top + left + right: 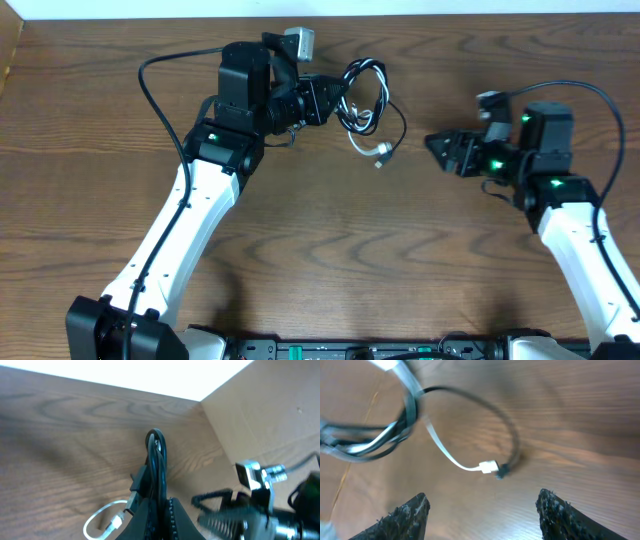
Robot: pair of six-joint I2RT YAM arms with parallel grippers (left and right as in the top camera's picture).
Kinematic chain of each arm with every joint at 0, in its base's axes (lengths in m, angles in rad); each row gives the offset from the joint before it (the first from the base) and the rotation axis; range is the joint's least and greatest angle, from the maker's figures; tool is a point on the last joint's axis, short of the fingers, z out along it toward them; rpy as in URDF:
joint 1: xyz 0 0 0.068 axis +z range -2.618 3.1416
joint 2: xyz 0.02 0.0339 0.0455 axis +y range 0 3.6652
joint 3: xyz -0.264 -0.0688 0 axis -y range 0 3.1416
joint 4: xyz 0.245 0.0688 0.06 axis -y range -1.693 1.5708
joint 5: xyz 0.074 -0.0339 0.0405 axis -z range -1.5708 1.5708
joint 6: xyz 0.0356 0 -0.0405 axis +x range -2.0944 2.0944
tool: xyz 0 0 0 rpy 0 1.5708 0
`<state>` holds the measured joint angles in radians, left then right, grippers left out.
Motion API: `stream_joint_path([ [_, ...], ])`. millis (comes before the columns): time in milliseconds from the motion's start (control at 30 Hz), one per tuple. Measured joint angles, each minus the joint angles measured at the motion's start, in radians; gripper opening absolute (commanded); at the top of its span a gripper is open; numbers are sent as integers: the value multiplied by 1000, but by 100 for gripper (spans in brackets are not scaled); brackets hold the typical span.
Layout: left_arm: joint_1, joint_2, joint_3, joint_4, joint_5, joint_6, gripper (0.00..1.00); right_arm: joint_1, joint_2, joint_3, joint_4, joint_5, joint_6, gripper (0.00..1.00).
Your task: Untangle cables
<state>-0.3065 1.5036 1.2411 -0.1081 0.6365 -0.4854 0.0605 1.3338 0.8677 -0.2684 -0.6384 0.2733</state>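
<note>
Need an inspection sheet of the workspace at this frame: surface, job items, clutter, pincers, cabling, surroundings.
Surface: brown wood-grain table.
Job's things: black cable and white cable looped together near the far edge, not separated. The white plug end hangs in the air beside a black end.
Clutter: nothing seen.
Grippers: left pincer shut on black cable; cannot tell whether the white one is pinched too. Right pincer open, nothing between its fingers, apart from the tangle.
Cables: thick black arm cables arc off both arms, away from the tangle.
Surroundings: beige panel beside the table; pale strip beyond the far edge.
</note>
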Motion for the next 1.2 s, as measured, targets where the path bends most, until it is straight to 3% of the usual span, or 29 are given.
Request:
stream_joint_path([
  [400,0,0,0,-16,-18,-295,7,175,-26,3,145,-13,-39,69],
  [767,-2,0,0,-16,-18,-432,7,246,-26,3,242,-13,-50,66],
  [1100,-49,0,0,-19,-18,-438,8,298,-26,7,341,6,-44,41],
  [1200,-58,0,0,-20,-18,-432,7,301,-26,7,341,24,-41,26],
])
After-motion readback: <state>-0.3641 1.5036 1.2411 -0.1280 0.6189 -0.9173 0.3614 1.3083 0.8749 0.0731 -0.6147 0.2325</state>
